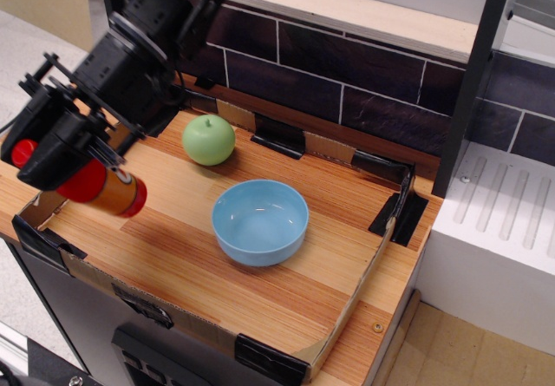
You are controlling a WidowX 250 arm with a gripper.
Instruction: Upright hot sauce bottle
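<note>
1. My gripper (65,143) is closed tight around the hot sauce bottle (108,188).
2. The bottle hangs tilted in the air, left of the blue bowl (260,221).
3. A green apple (209,140) sits behind the bowl.

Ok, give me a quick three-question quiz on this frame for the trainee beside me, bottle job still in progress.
1. True or false: the hot sauce bottle stands upright on the wooden tray.
2. Which item lies nearest the back wall? A) the blue bowl B) the green apple C) a yellow sponge
3. Fill in: the claw holds the bottle near its ____ end.

Key
1. False. It is gripped in the claw and tilted, cap end up and to the left, base down and to the right.
2. B. The apple sits behind the bowl; there is no sponge.
3. Cap: the red cap shows at the left of the claw, the orange label at the right.
</note>
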